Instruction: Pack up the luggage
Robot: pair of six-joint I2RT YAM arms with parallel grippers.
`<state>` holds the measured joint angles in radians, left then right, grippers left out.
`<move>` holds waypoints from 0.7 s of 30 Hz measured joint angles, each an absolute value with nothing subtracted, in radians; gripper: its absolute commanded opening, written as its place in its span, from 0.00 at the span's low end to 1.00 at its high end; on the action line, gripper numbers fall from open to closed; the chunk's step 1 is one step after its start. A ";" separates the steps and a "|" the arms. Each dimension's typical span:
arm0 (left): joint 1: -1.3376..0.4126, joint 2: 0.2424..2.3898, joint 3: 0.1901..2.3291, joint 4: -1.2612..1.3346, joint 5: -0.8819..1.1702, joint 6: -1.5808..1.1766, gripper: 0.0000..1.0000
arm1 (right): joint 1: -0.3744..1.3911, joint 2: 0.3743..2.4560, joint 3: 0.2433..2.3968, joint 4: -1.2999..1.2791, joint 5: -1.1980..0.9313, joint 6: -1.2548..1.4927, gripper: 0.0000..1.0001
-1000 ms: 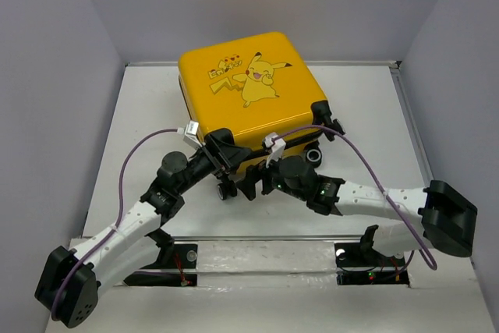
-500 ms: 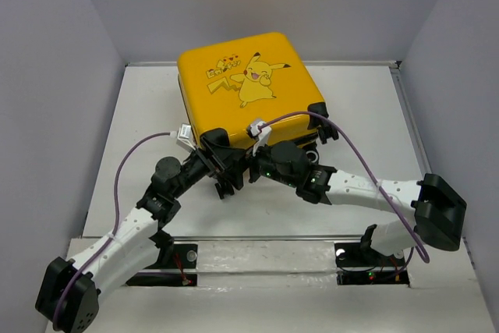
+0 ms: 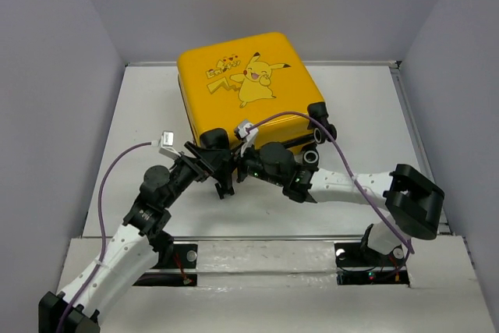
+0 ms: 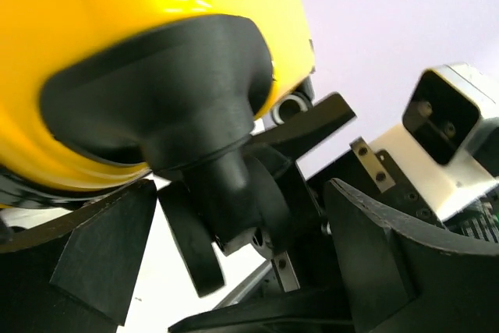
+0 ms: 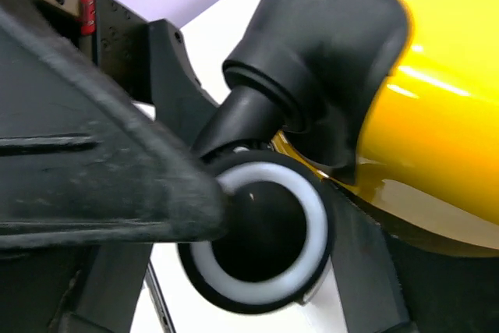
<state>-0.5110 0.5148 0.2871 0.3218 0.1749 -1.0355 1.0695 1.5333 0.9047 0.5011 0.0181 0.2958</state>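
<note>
Closest to the near edge, both arms have folded inward. Over the last second the right arm's elbow swung left and the left arm drew its forearm back, so the two wrists now crowd together. The left gripper (image 3: 212, 163) and right gripper (image 3: 248, 165) meet at the caster wheel (image 5: 261, 228) under the near-left corner of the luggage (image 3: 242, 83).

From the left wrist, the left fingers (image 4: 101, 247) are spread wide, one on each side of the caster and its black housing, with clear gaps, so nothing is gripped. From the right wrist, one dark finger (image 5: 101, 193) lies against the white-ringed wheel. The other finger seems to sit behind the wheel, and I cannot tell whether the pair is actually clamping it.

Farther back, the luggage lies flat and shut, with the Pikachu print (image 3: 257, 79) facing up. It sits against the far edge of the table (image 3: 374, 115), a little left of centre, and has barely shifted while the arms closed in. Its second near wheel (image 3: 312, 157) is untouched.

The lid is already down (no loose clothes show anywhere), so the filling looks finished. The converging grippers suggest work at that corner, perhaps bracing or turning the case. Fingers this crowded could easily knock each other.
</note>
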 measured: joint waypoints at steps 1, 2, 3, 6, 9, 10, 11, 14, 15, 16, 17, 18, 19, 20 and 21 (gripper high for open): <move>-0.508 0.514 0.287 0.315 0.172 -1.033 0.99 | 1.074 1.549 0.909 0.510 0.014 0.299 0.64; -0.506 0.515 0.287 0.308 0.166 -1.031 0.97 | 1.077 1.559 0.909 0.525 0.015 0.300 0.57; -0.505 0.515 0.287 0.300 0.160 -1.030 0.96 | 1.079 1.565 0.909 0.534 0.020 0.307 0.42; -0.502 0.503 0.296 0.264 0.133 -1.012 0.87 | 1.074 1.566 0.909 0.545 0.025 0.307 0.19; -0.502 0.453 0.304 0.196 0.094 -0.987 0.66 | 1.076 1.566 0.909 0.546 0.049 0.312 0.08; -0.503 0.411 0.304 0.166 0.080 -0.978 0.54 | 1.077 1.566 0.911 0.541 0.052 0.310 0.07; -0.504 0.400 0.304 0.159 0.076 -0.976 0.50 | 1.082 1.566 0.916 0.531 0.070 0.309 0.07; -0.509 0.300 0.285 0.092 0.042 -0.954 0.38 | 1.082 1.558 0.943 0.471 0.087 0.301 0.07; -0.509 0.271 0.268 0.088 0.036 -0.950 0.36 | 1.082 1.556 0.961 0.430 0.090 0.291 0.07; -0.509 0.255 0.253 0.094 0.033 -0.950 0.32 | 1.081 1.554 0.983 0.380 0.091 0.279 0.07; -0.509 0.249 0.241 0.113 0.032 -0.950 0.30 | 1.081 1.554 1.001 0.341 0.091 0.268 0.07; -0.509 0.249 0.228 0.141 0.034 -0.948 0.30 | 1.079 1.554 1.015 0.312 0.093 0.259 0.07; -0.509 0.253 0.222 0.157 0.033 -0.945 0.30 | 1.076 1.554 1.034 0.275 0.094 0.249 0.07; -0.509 0.258 0.216 0.176 0.033 -0.942 0.31 | 1.074 1.554 1.048 0.249 0.095 0.240 0.07; -0.511 0.282 0.208 0.212 0.033 -0.934 0.33 | 1.070 1.554 1.057 0.228 0.097 0.231 0.07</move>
<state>-0.5114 0.2821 0.2081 0.2119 0.0326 -0.9344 1.0702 1.5543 1.0573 0.2283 0.0975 0.2314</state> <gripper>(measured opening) 0.305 0.688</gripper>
